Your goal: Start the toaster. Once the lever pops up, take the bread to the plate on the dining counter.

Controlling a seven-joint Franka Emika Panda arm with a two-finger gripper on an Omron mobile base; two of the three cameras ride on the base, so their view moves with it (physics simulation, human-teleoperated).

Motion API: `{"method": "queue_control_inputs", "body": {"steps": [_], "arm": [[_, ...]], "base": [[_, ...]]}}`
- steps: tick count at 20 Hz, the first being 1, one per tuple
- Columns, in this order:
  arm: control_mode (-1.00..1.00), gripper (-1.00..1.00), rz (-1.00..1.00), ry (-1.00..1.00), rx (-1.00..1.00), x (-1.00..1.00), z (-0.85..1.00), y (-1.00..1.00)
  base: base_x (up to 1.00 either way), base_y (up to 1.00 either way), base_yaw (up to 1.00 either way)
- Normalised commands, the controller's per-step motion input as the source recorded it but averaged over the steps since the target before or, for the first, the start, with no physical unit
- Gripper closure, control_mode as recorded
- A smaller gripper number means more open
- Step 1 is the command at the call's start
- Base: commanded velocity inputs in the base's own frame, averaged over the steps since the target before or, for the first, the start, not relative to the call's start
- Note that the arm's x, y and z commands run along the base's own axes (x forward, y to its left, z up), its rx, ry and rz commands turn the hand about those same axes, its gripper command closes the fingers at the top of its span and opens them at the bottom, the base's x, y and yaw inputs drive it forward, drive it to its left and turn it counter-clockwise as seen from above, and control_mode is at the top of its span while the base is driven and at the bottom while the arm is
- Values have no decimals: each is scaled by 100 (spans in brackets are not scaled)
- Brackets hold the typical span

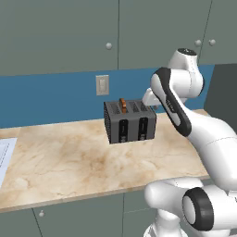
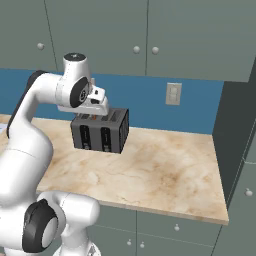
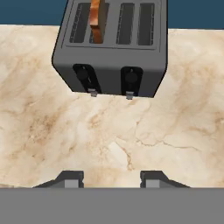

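Note:
The dark grey toaster (image 1: 129,121) (image 2: 101,131) (image 3: 111,48) stands on the marble counter (image 1: 69,162) near the blue wall. The bread (image 1: 122,104) (image 3: 97,19), an orange-tan slice, sticks up from the second slot from the left. Both lever knobs sit at the top of their black front panels. My gripper (image 3: 111,179) hovers above the counter in front of the toaster, looking down on its front and top. Its fingertips (image 3: 70,179) are apart with nothing between them. In the base views my hand (image 2: 96,102) hangs just over the toaster. The plate and the dining counter are out of view.
A wall switch plate (image 1: 102,84) (image 2: 173,93) is on the blue backsplash behind the toaster. Grey upper cabinets (image 2: 150,35) hang overhead. A tall dark panel (image 2: 235,135) closes the counter's right end. A white sheet (image 1: 4,157) lies at the far left.

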Motion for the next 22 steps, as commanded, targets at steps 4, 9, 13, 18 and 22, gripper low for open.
{"method": "queue_control_inputs", "body": {"steps": [4, 9, 13, 18, 22], "arm": [[-100, -100, 0, -6, 0, -2, -1, 0], [-100, -100, 0, -19, 0, -10, -13, 7], [-100, -100, 0, -19, 0, -5, -16, 25], [-100, -100, 0, -10, 0, 0, -9, 34], [-100, -100, 0, 0, 0, 0, 0, 41]], "base": [[0, 0, 0], [0, 0, 0], [0, 0, 0], [0, 0, 0], [0, 0, 0]]}}
